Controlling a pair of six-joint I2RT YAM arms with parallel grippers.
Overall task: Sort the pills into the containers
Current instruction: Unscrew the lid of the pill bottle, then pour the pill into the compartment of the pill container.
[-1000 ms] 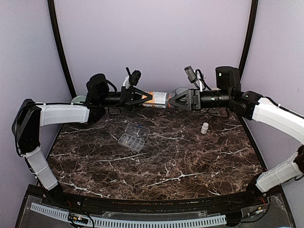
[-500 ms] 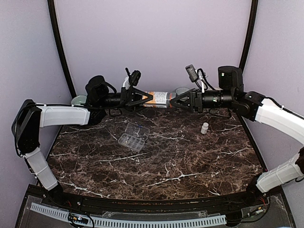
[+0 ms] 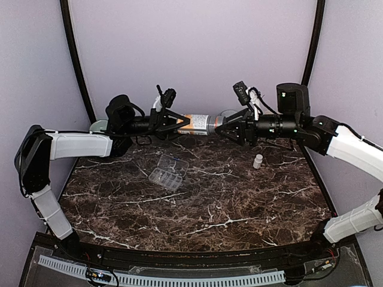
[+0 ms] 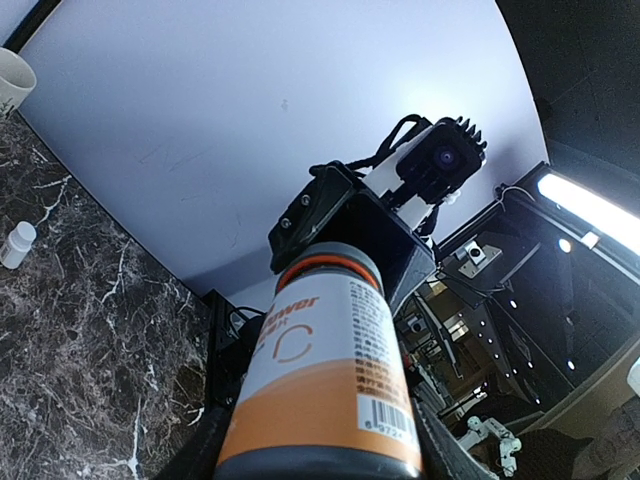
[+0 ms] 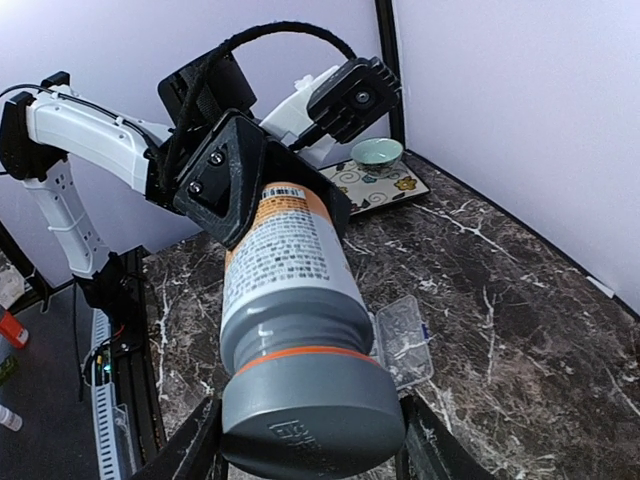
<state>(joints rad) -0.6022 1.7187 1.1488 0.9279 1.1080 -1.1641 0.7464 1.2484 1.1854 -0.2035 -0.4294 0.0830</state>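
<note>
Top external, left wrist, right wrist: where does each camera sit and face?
Top external: above and behind, looking down at the table; both arms show.
Left wrist: on the left arm, facing along the bottle toward the right arm; own jaws flank it.
Right wrist: the reverse, organizer box beyond; own jaws flank the cap.
All share the bottle.

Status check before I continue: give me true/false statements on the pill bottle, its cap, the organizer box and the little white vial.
1. The left gripper and right gripper hold the pill bottle in the air between them. True.
2. The cap is off. False: it sits on the bottle, between the right gripper's fingers.
3. The organizer box lies on the table, held by neither gripper. True.
4. The white vial lies on its side. False: it stands upright.
</note>
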